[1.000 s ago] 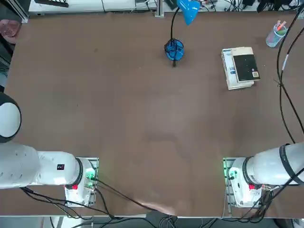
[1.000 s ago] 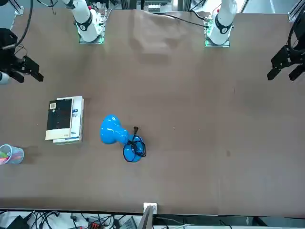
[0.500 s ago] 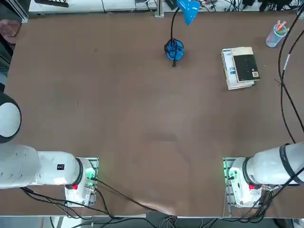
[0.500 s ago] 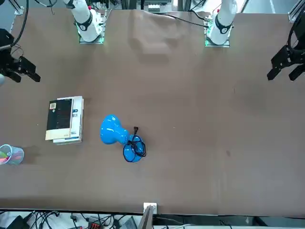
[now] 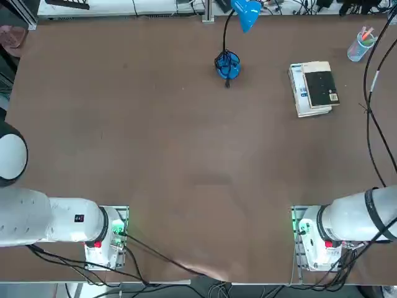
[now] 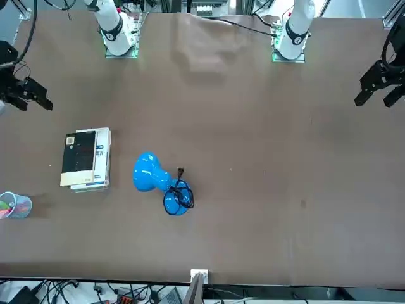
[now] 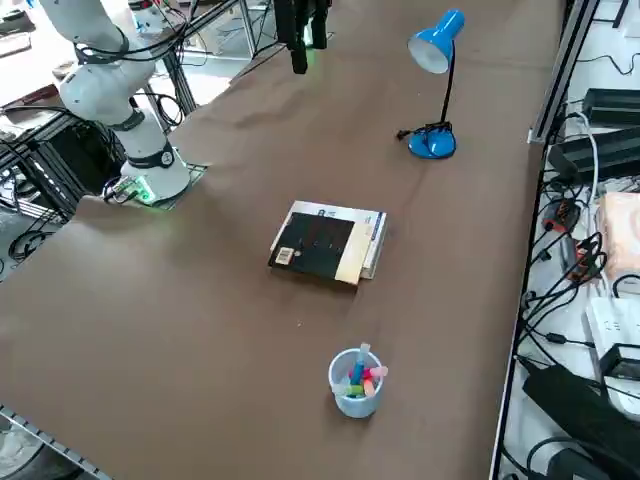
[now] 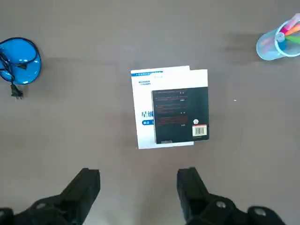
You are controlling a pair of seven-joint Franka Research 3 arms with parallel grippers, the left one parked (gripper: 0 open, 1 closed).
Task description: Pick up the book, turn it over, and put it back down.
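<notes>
The small cream-edged paperback book [image 5: 321,87] with the black rectangle face up lies on top of a white book with blue print [image 5: 302,90], in the upper right of the top view, on the brown worktop [image 5: 186,155]. In the front view the same small paperback [image 6: 80,158] is at the left, and the black right end effector [image 6: 25,100] hangs above the worktop at the left edge of the frame, apart from the books. In the wrist view the two fingers [image 8: 86,187] are spread wide with nothing between them, and the paperback [image 8: 180,115] is beyond them, not touched. A blue desk lamp [image 5: 228,64] stands in the upper middle of the top view, and a pale blue plastic cup with coloured pens [image 5: 360,45] is in the upper right corner, near the books.
</notes>
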